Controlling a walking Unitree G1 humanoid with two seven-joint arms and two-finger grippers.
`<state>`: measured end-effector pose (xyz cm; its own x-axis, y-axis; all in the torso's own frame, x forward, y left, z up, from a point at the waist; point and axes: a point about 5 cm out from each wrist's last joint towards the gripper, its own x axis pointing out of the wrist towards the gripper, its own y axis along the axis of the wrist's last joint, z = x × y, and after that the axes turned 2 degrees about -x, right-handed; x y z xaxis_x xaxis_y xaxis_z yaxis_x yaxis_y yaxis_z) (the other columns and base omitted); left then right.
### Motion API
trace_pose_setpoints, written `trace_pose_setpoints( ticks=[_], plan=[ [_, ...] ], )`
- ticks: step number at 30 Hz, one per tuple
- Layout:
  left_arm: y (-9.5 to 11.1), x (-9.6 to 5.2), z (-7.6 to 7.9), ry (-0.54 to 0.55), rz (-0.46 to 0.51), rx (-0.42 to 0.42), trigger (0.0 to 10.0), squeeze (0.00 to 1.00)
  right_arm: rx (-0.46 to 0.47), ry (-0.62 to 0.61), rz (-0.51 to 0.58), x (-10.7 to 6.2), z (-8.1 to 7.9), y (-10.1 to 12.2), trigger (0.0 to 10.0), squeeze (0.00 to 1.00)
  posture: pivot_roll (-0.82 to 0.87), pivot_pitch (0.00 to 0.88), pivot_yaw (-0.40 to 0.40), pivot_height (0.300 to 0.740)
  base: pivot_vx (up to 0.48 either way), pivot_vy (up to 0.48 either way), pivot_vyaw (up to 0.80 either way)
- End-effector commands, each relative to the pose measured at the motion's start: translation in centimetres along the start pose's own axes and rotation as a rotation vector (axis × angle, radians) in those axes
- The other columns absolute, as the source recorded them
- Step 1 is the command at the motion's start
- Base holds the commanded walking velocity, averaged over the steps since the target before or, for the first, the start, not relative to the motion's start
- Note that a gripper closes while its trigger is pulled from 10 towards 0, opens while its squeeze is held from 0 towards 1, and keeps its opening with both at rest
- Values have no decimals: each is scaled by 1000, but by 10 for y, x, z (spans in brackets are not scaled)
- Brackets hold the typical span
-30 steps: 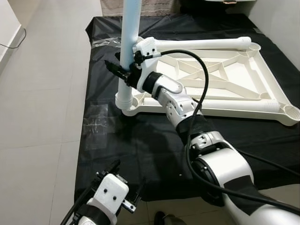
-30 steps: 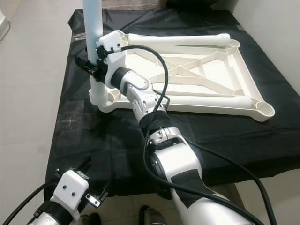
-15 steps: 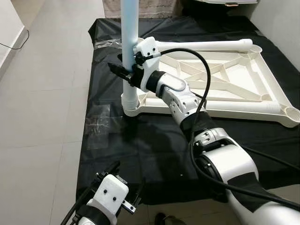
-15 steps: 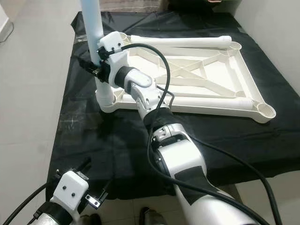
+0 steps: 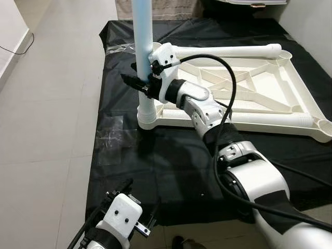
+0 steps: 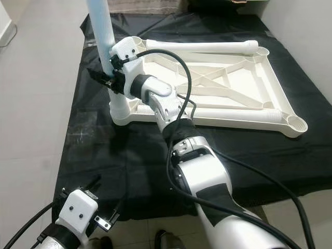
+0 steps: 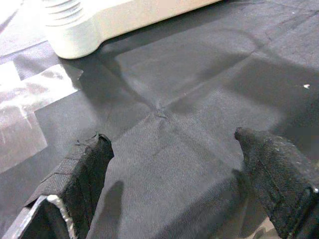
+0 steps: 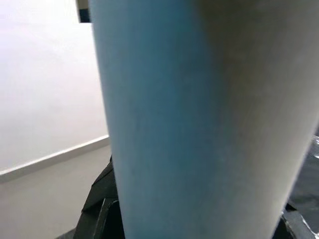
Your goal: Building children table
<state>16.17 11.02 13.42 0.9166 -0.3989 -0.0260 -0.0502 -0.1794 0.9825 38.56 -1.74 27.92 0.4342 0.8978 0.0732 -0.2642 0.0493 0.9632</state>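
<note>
The right gripper (image 5: pixel 136 83) was clamped on the pale blue table leg (image 5: pixel 142 36), which stood upright in the corner socket (image 5: pixel 147 120) of the white table frame (image 5: pixel 270 88). The frame lay upside down on the black sheet (image 5: pixel 171 155), the held corner at its nine o'clock end. Two more white legs (image 5: pixel 228 50) lay flat along the frame's twelve and six o'clock edges. The left gripper (image 7: pixel 174 164) hung low at seven o'clock, fingers apart above the sheet.
</note>
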Motion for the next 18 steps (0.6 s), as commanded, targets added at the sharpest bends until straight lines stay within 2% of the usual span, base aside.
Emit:
trace_pose_setpoints(
  ticks=[1, 8, 13, 16, 18],
  plan=[
    [-3, -1, 3, -11, -16, -14, 10000, 0, 205, 128, -244, -7, -26, -65, 10000, 0, 61, 248, -75, 740, 0, 0, 0],
    [-3, -2, 3, -9, -17, -15, 10000, 0, 275, 299, -245, -10, -36, -67, 10000, 0, 60, 250, -75, 740, 0, 0, 0],
    [-3, -2, 3, -8, -17, -15, 10000, 0, 345, 477, -166, -17, -43, -61, 10000, 0, 59, 255, -75, 740, 0, 0, 0],
    [-3, -2, 3, -9, -17, -15, 10000, 0, 350, 493, -160, -18, -44, -60, 10000, 0, 59, 255, -75, 740, 0, 0, 0],
    [-3, -2, 3, -8, -17, -15, 10000, 0, 372, 587, -120, -25, -48, -57, 10000, 0, 59, 255, -75, 740, 0, 0, 0]
  ],
)
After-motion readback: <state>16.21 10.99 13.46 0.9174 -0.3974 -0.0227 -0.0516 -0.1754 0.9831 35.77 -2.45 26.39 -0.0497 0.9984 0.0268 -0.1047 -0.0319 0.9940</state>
